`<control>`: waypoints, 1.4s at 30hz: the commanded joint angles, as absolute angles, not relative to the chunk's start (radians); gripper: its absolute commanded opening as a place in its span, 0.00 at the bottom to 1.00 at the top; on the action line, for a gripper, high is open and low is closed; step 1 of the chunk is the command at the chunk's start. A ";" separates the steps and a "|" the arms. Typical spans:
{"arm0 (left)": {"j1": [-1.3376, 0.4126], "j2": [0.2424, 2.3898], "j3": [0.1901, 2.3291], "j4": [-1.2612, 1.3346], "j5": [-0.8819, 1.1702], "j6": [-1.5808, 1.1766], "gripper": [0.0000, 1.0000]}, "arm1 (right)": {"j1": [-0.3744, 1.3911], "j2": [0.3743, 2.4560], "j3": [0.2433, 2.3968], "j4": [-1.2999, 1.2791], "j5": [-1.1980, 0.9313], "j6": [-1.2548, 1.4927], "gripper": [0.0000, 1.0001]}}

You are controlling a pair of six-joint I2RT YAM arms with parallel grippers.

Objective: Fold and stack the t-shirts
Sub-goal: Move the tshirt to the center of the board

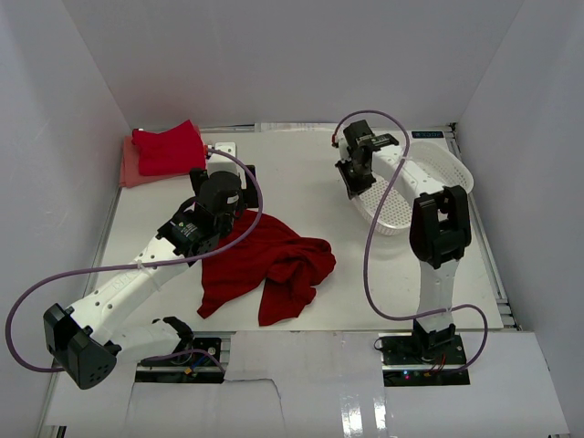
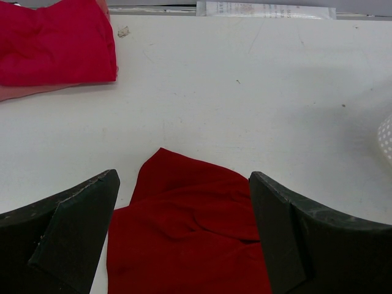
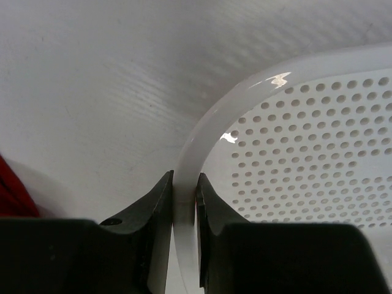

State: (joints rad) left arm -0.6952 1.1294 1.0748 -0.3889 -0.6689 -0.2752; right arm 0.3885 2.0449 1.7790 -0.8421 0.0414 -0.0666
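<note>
A deep red t-shirt (image 1: 265, 260) lies crumpled in the middle of the table, its upper edge (image 2: 190, 226) between my left fingers. My left gripper (image 1: 222, 203) hovers open over that edge, jaws wide apart and holding nothing. At the back left a folded red t-shirt (image 1: 169, 149) rests on a paler salmon-pink one (image 1: 130, 170); the red one (image 2: 58, 43) also shows in the left wrist view. My right gripper (image 1: 356, 182) is shut on the rim (image 3: 185, 196) of the white perforated basket (image 1: 429, 173), its two pads pressed on either side of the rim.
The basket's perforated wall (image 3: 306, 159) fills the right half of the right wrist view. A paper strip (image 2: 266, 10) lies along the table's back edge. White walls enclose the table on three sides. Purple cables loop from both arms.
</note>
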 commanded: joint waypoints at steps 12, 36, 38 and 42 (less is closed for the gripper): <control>-0.687 1.121 1.108 -0.391 -0.655 -0.282 0.98 | 0.393 1.743 1.414 -0.867 -0.120 -0.775 0.09; -0.663 1.134 1.114 -0.397 -0.615 -0.291 0.98 | 0.410 2.043 1.905 -0.711 -0.008 0.345 0.62; -0.663 1.131 1.112 -0.399 -0.617 -0.291 0.98 | 0.400 2.060 1.875 -0.652 -0.032 0.420 0.66; -0.663 1.131 1.112 -0.400 -0.621 -0.291 0.98 | 0.393 2.098 1.848 -0.611 0.098 0.526 0.72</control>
